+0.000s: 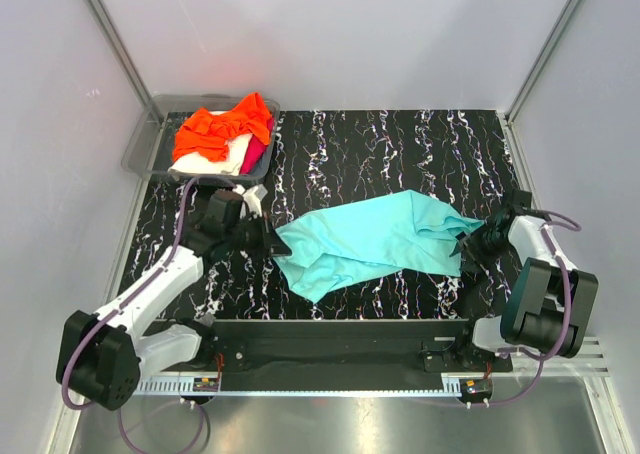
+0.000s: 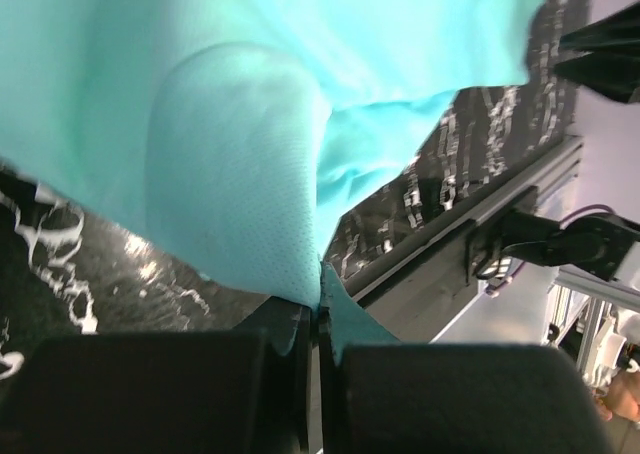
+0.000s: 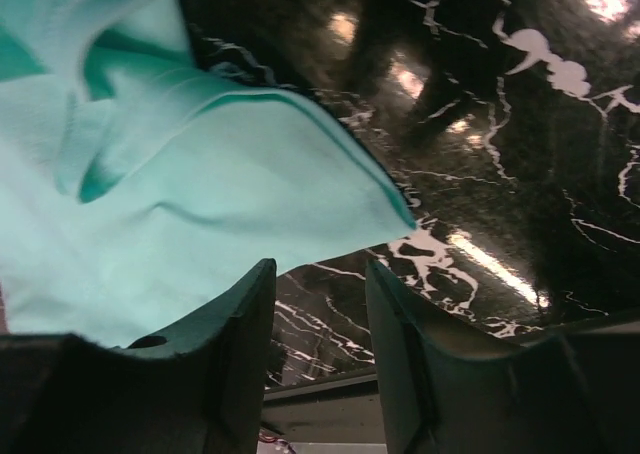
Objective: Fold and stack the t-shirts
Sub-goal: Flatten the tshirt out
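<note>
left gripper point(image 2: 318, 319) pinching teal t-shirt point(image 1: 370, 239) edge – right gripper point(image 3: 318, 319) jaws spread, seemingly empty, beside shirt corner

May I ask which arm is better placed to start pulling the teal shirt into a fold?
Left. The left gripper is shut on an edge of the teal shirt; the right gripper stands open beside the shirt's other end, gripping nothing.

Matt fine-mesh cloth turquoise t-shirt point(image 1: 375, 239), glossy black white-veined tabletop point(image 1: 400, 144), smooth grey plastic tray point(image 1: 143, 146)
</note>
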